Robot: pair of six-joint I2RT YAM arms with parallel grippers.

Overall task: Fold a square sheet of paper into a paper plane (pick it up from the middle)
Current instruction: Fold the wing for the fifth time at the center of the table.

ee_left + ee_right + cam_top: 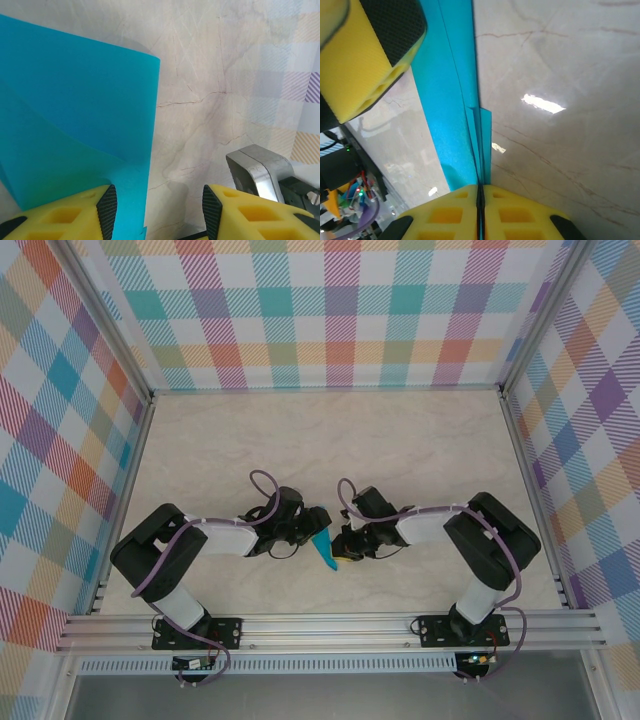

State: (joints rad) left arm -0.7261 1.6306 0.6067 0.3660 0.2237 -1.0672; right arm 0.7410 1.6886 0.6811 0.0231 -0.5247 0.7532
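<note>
Teal-blue paper sheet (323, 550), folded narrow with creases running along it, sits between the two arms where they meet over the front middle of the pale marble-look worktop (330, 440). The right end effector (343, 548) is closed on the paper sheet: in the right wrist view its yellow fingers (520, 215) press together with a thin teal edge caught in the seam, and the layered strip (450, 100) runs away from them, seen edge-on with worktop on either side. The left end effector (310, 533) is open. In the left wrist view its two yellow fingers (60, 217) with black pads stand well apart. The broad teal face of the sheet (75, 115) rises just beside one pad, though I cannot tell whether they touch, and bare worktop shows in the gap. One left finger (365, 50) also shows in the right wrist view, close beside the paper. Plaid walls (330, 310) enclose the worktop on three sides
</note>
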